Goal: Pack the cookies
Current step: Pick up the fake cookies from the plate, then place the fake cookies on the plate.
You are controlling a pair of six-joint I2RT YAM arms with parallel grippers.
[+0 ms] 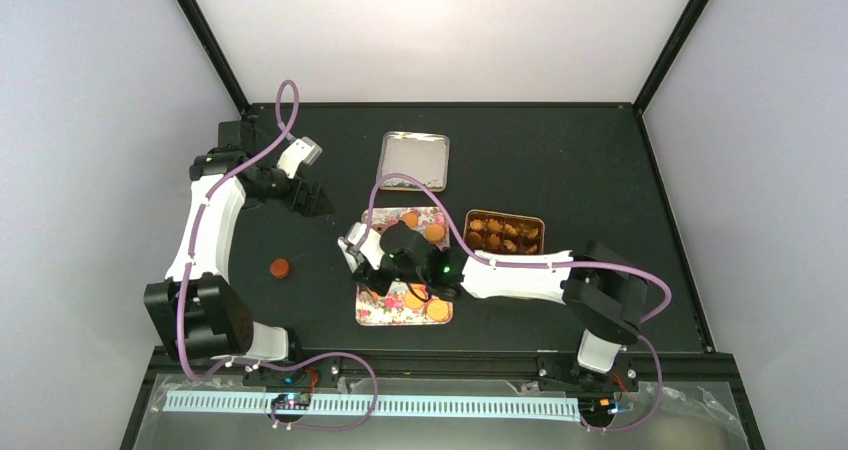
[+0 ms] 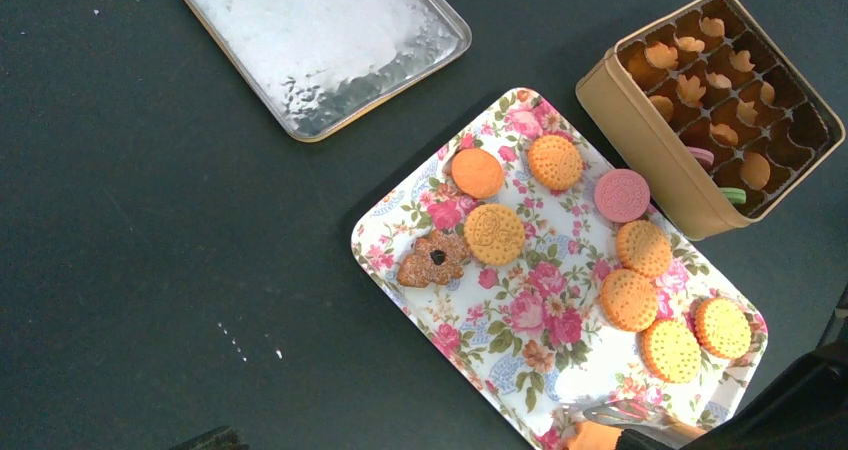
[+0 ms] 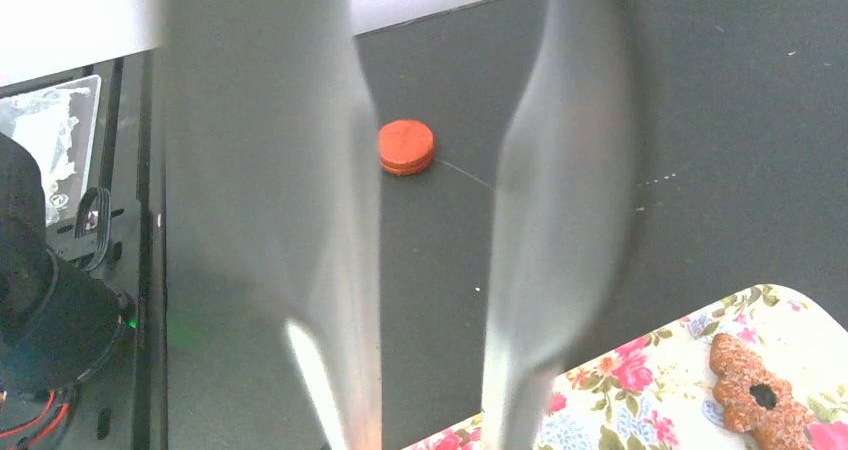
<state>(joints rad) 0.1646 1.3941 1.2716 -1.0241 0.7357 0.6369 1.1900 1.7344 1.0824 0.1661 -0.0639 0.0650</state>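
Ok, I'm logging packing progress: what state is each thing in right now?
Tin: open, some compartments filled, some empty.
Lid: off, lying flat on the table.
Tray: holding loose cookies.
Stray cookie: on the table, off the tray.
Right gripper: open, at the tray's edge.
Left gripper: open or shut, cannot tell.

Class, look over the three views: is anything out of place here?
Yes. One round orange cookie lies alone on the black table, left of the floral tray, apart from the other cookies on the tray and in the tin.
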